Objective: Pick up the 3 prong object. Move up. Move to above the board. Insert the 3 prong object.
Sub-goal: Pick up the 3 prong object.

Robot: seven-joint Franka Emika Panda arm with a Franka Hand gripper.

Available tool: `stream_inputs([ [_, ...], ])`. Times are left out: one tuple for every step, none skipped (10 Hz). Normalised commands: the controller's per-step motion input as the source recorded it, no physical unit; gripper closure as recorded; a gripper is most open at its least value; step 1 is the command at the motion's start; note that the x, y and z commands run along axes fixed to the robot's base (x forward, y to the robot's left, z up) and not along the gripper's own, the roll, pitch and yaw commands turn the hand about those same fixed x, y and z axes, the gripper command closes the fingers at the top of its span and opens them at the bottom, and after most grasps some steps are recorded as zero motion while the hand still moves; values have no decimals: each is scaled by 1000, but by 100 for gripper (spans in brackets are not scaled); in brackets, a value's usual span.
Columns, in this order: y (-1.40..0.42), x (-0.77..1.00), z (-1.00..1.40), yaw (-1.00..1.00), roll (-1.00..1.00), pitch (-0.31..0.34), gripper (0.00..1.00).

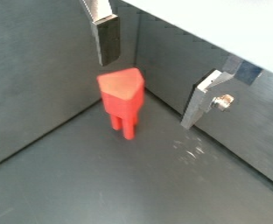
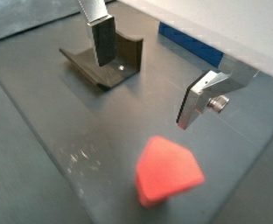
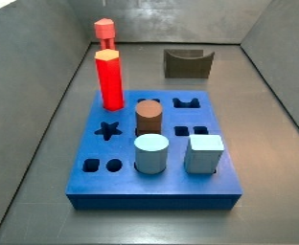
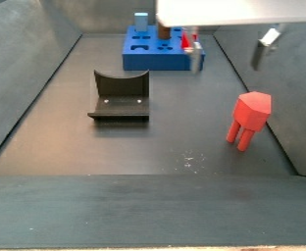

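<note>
The fingers [image 1: 108, 39] of the gripper [image 1: 163, 74] are hanging wide apart and empty above the floor, gripping nothing, likely lining up to grab the 3 prong object [image 1: 122, 98], standing upright on its prongs, well apart from the board [image 4: 159, 49].

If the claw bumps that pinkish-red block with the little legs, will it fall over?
Probably, yes. The 3 prong object stands tall on thin prongs, top-heavy, so a sideways knock would likely tip it. It looks stiff and solid, so it should not bend, and its flat sides should not roll. The claw hangs open above it, not touching.
</note>
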Motion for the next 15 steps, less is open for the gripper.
stream_inputs([
  [0, -909, -269, 174, 0, -210, 0],
  [0, -780, -357, 326, 57, -184, 0],
  [0, -446, -186, 483, 73, -127, 0],
  [26, -300, -129, 469, 124, -44, 0],
  [31, -157, -97, 371, 180, 0, 0],
  [57, -94, -149, 300, 216, 0, 0],
  [29, 0, -154, 223, 216, 26, 0],
  [0, 91, -274, 97, 159, 41, 0],
  [117, 46, -486, 0, 174, 46, 0],
  [126, 0, -503, 0, 166, 36, 0],
  [109, 0, -443, 0, 141, 31, 0],
  [57, 0, -346, 0, 63, 11, 0],
  [63, 0, -297, 0, 27, 0, 0],
  [71, 0, -231, 0, 0, 0, 0],
  [77, 0, -191, 23, 0, 0, 0],
])
